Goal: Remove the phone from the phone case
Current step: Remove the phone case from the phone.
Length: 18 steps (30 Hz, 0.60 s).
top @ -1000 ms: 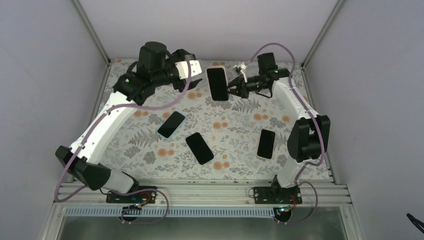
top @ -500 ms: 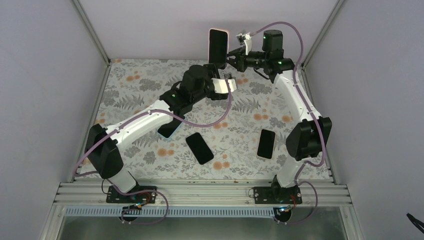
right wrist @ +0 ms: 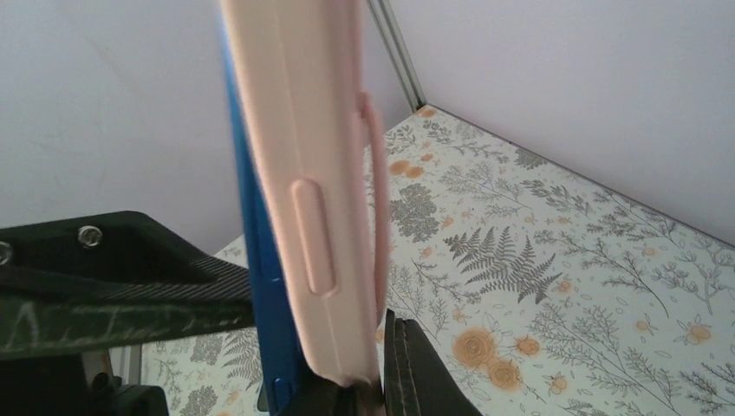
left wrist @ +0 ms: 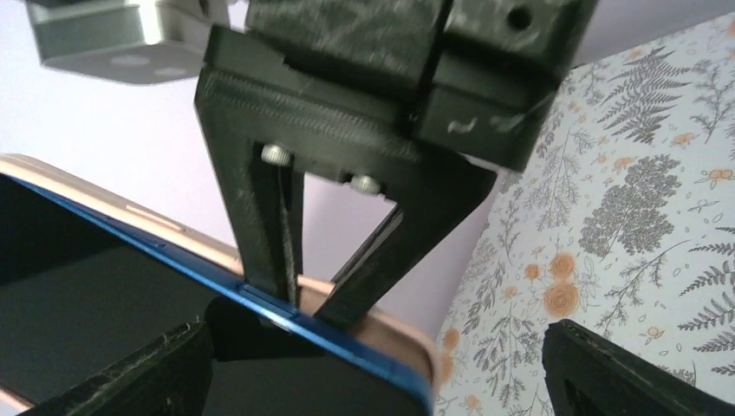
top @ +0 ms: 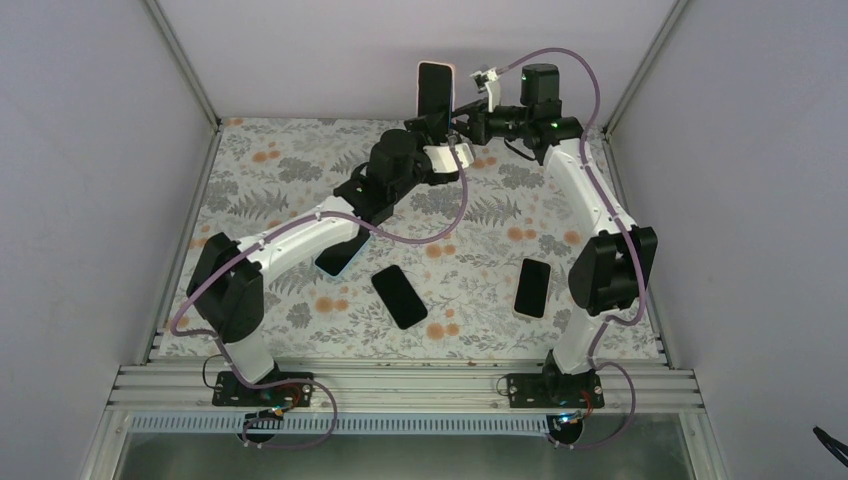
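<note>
So the phone (top: 434,88), sitting in its pink case (right wrist: 303,191), is up in the air over the far edge of the worktop (top: 260,180), long axis standing upright. The right arm's fingers (left wrist: 269,225) pinch it at the lower end, coming in from the right. The left arm's fingers (left wrist: 156,373) are spread wide, just below and left of that same end on the screen side, not touching as far as I can tell. Left arm's the free one, so the peel looks like its job. Versus half a second ago: the phone has barely shifted, while the left fingers have moved closer to it.
</note>
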Available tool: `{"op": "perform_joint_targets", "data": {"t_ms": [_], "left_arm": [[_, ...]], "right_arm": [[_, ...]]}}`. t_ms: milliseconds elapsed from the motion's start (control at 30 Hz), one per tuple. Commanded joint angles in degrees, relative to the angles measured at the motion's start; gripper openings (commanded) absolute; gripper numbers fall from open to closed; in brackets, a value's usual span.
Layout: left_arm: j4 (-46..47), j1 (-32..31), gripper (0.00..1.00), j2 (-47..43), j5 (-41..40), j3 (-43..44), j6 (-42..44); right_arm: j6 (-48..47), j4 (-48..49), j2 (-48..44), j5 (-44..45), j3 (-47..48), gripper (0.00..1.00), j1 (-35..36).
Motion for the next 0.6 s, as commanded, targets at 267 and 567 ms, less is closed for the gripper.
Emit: {"op": "perform_joint_targets", "data": {"t_ms": [267, 567], "left_arm": [[1.85, 2.85, 0.93, -2.51, 3.05, -1.35, -3.91], [2.01, 4.14, 0.92, -2.74, 3.71, -1.34, -5.72]], "right_arm": [[0.56, 4.69, 0.30, -4.18, 0.07, 0.03, -0.29], [1.02, 5.10, 0.30, -5.51, 0.06, 0.03, -0.27]]}}
